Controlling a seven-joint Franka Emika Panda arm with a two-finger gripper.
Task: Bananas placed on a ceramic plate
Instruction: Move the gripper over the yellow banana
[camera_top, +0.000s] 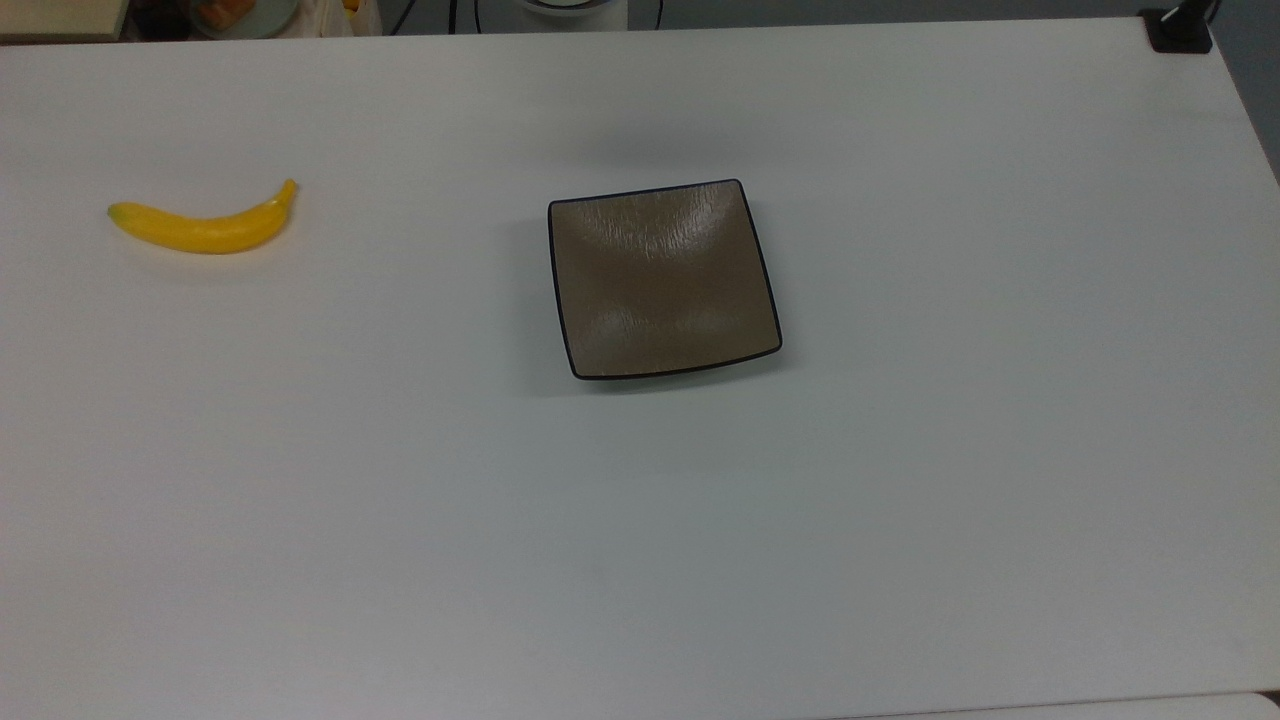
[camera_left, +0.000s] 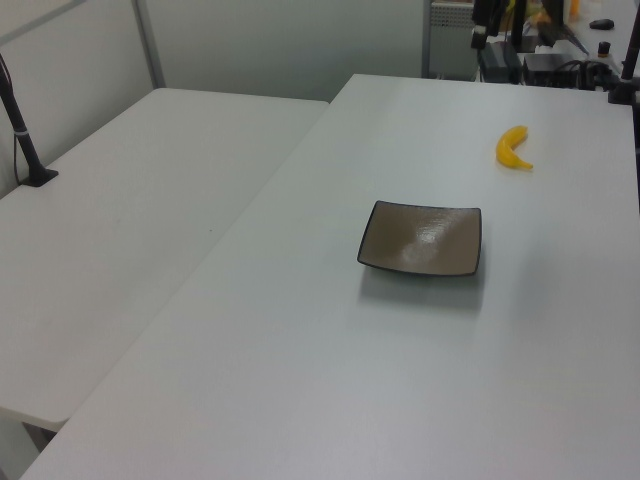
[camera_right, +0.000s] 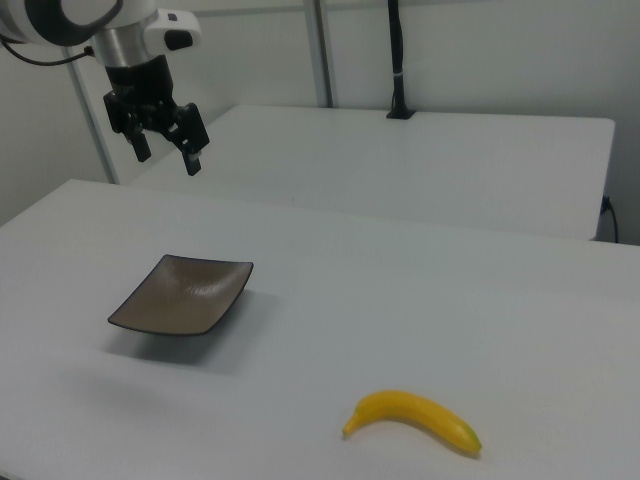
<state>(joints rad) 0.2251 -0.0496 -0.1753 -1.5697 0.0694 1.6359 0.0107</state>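
Observation:
A yellow banana (camera_top: 205, 226) lies alone on the white table at the top view's far left; it also shows as the banana (camera_left: 513, 148) in the left view and the banana (camera_right: 415, 420) in the right view. The square brown ceramic plate (camera_top: 660, 280) with a thin black rim sits near the table's middle, bare; the same plate (camera_left: 422, 238) appears in the left view and the plate (camera_right: 182, 293) in the right view. My gripper (camera_right: 167, 150) hangs open high in the air above and behind the plate, at the right view's upper left, holding nothing.
A second white table (camera_left: 130, 210) adjoins on the left view's left, with a black post (camera_left: 22, 130) standing on it. A black clamp (camera_top: 1180, 30) sits at the top view's far right corner. Clutter lies beyond the table's far edge.

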